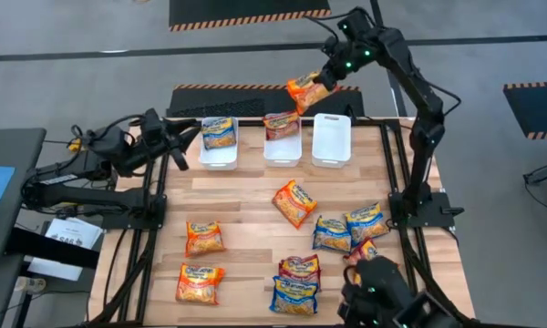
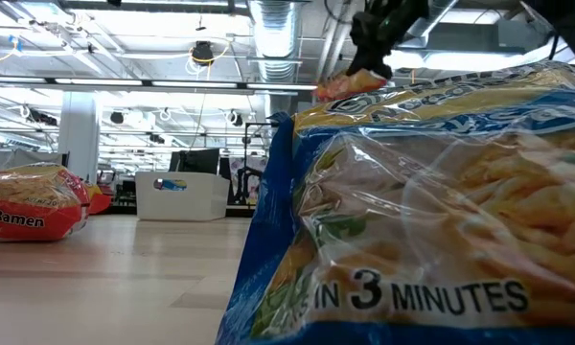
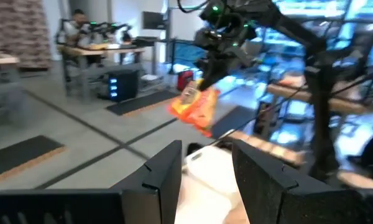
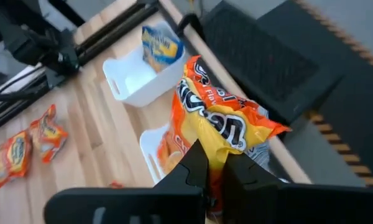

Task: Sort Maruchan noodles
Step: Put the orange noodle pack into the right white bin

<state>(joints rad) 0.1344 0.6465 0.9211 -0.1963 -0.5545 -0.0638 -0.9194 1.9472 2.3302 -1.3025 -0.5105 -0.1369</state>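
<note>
Blue noodle packet (image 2: 422,211) fills the low view's foreground, while the right gripper (image 1: 326,80) pinches an orange packet (image 1: 307,90) by its crimped edge above the 3 bins (image 1: 332,138); light, glossy, likely slippery. Left gripper (image 1: 175,138) waits, spread.

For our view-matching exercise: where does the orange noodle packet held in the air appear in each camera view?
High view: orange packet top centre, above the bins.
Low view: upper centre.
Left wrist view: centre.
Right wrist view: centre.
Shared landmark: the right pincer gripping it.
</note>
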